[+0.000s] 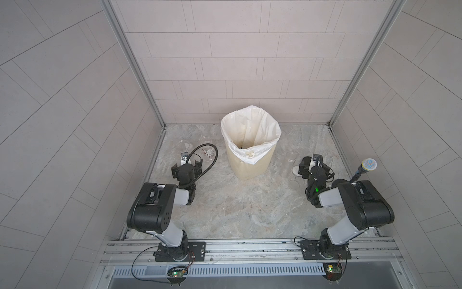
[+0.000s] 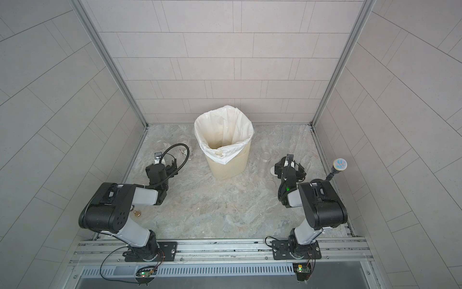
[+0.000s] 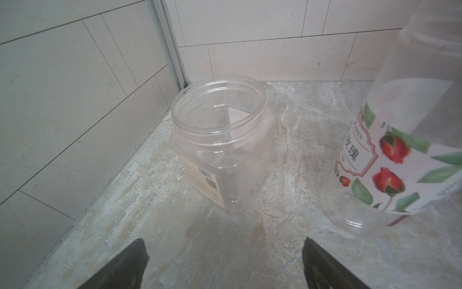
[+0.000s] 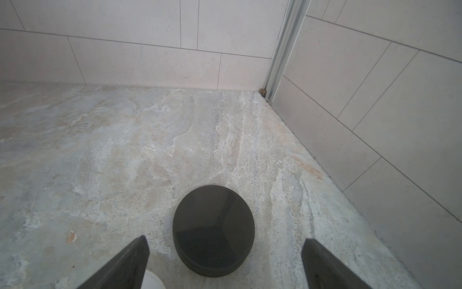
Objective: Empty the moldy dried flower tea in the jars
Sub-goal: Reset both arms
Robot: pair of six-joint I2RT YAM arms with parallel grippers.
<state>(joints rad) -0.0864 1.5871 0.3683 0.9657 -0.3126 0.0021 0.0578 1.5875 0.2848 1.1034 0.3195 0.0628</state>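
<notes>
The left gripper (image 3: pixel 223 241) is held spread and empty, and the lidless wide-mouthed clear jar (image 3: pixel 220 140) stands upright straight ahead of it, with the rose-labelled jar (image 3: pixel 400 155) just beside, on the side of the lined bin (image 1: pixel 250 162). The right gripper (image 4: pixel 225 240) is likewise spread and empty, the black lid (image 4: pixel 213 225) lying flat just ahead between its fingers and the slim clear jar (image 1: pixel 291 157) near it. No dried flower tea is seen in any jar, so little is judged left to be poured.

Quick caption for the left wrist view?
Open left gripper faces an empty, lidless clear jar, rose-labelled jar beside it.
</notes>
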